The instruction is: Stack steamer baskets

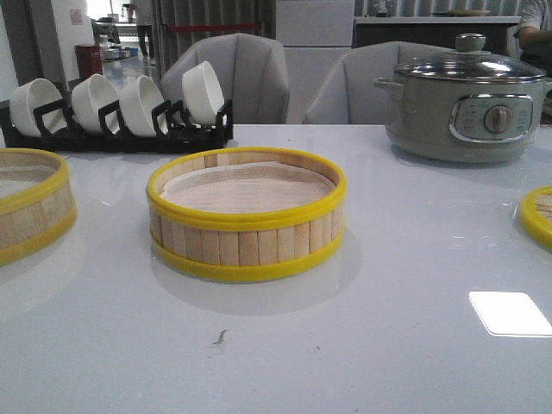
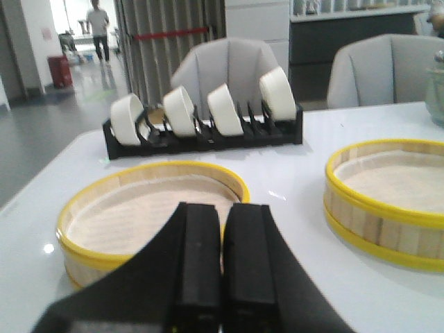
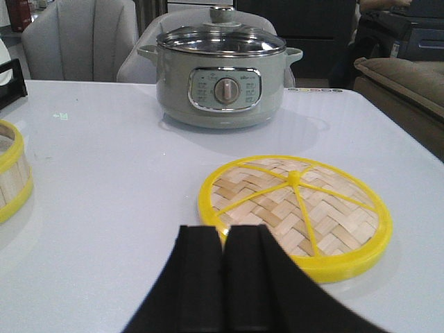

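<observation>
Right now I see three yellow-rimmed pieces spread across the white table (image 1: pixel 285 354); the middle steamer basket (image 1: pixel 247 216) stands upright at the centre of the front view, its whitish liner showing inside the bamboo-slat wall; the left steamer basket (image 1: pixel 30 211) sits well apart from it at the left edge of that view, cut off by the frame; at the right edge only a yellow sliver of the woven lid (image 1: pixel 537 216) shows

On my left wrist camera the left gripper (image 2: pixel 222 257) has its two black fingers pressed together with nothing between them; the left steamer basket (image 2: pixel 139 215) lies just beyond the fingertips, its near rim hidden behind them, and the middle basket (image 2: pixel 388 201) stands off to one side, apart from it; I cannot tell whether the fingers touch the basket

On my right wrist camera the right gripper (image 3: pixel 223 270) is likewise closed and empty; the flat woven lid (image 3: pixel 295 211), yellow-rimmed with yellow spokes, lies on the table just past the fingertips and slightly to one side

Farther back, the grey glass-lidded pot (image 1: pixel 466 108) stands on the right side of the table; the black rack of white bowls (image 1: pixel 116 112) stands at the left rear, behind the left basket
</observation>
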